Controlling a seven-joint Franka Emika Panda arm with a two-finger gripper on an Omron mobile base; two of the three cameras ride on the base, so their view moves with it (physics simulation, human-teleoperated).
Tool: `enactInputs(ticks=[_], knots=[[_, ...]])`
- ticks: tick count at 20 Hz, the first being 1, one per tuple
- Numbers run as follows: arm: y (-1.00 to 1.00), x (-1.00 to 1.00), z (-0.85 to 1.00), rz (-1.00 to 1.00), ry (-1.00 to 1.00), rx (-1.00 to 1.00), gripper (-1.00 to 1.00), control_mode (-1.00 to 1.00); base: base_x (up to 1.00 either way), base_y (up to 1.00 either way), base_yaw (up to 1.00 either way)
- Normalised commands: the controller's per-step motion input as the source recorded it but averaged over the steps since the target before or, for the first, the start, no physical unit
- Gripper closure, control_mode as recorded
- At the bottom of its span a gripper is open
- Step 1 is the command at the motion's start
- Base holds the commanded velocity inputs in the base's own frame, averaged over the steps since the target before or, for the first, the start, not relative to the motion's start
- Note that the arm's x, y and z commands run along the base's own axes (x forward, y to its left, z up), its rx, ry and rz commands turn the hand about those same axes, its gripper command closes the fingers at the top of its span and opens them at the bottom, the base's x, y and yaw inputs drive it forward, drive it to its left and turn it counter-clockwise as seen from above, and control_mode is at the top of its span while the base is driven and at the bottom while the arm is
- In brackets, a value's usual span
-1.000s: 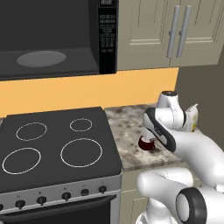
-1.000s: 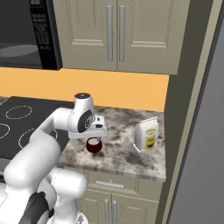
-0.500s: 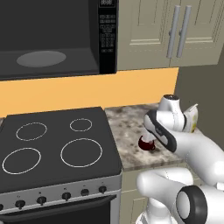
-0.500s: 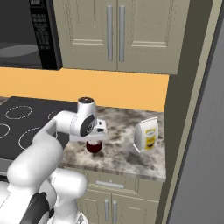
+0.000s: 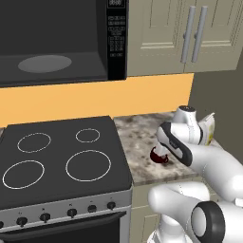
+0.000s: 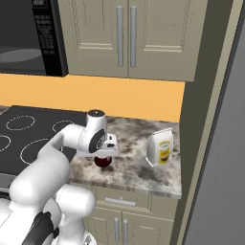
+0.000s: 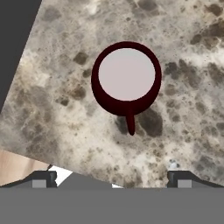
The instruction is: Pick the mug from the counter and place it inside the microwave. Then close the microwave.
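Observation:
The dark red mug (image 7: 127, 78) stands upright on the speckled counter (image 7: 188, 113), pale inside, its small handle pointing toward the hand. My gripper (image 7: 111, 180) hangs open straight above it, fingertips (image 7: 41, 179) wide apart and touching nothing. From the base, the mug (image 5: 158, 156) (image 6: 101, 161) peeks out under the gripper (image 5: 162, 150) (image 6: 103, 154), right of the stove. The black microwave (image 5: 116, 38) (image 6: 45, 38) hangs up at the left, its inside and grey turntable plate (image 5: 45, 63) showing.
A black four-ring stovetop (image 5: 61, 156) (image 6: 28, 134) borders the counter (image 5: 137, 137) on the left. A white bag with a yellow label (image 6: 160, 147) (image 5: 208, 130) stands to the mug's right. Beige cabinets (image 6: 124, 33) hang above; a tall grey panel (image 6: 215, 143) closes off the right.
The hand has drifted slightly right and down over the mug. The mug has not moved and the gripper stays open.

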Motion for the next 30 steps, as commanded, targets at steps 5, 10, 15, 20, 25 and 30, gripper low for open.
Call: enactInputs(ticks=[5, 10, 15, 20, 25, 30], knots=[[-0.03, 0.02, -0.1, 0.0, 0.0, 0.0, -1.0, -1.0, 0.0, 0.0, 0.0], [-0.02, 0.03, -0.03, 0.0, 0.0, 0.0, -1.0, -1.0, 0.0, 0.0, 0.0], [-0.08, 0.11, 0.0, 0.0, 0.0, 0.0, -1.0, -1.0, 0.0, 0.0, 0.0], [-0.03, 0.06, 0.0, 0.0, 0.0, 0.0, -1.0, -1.0, 0.0, 0.0, 0.0], [0.0, 0.14, -0.01, 0.0, 0.0, 0.0, -1.0, -1.0, 0.0, 0.0, 0.0], [0.0, 0.18, -0.02, 0.0, 0.0, 0.0, -1.0, -1.0, 0.0, 0.0, 0.0]])
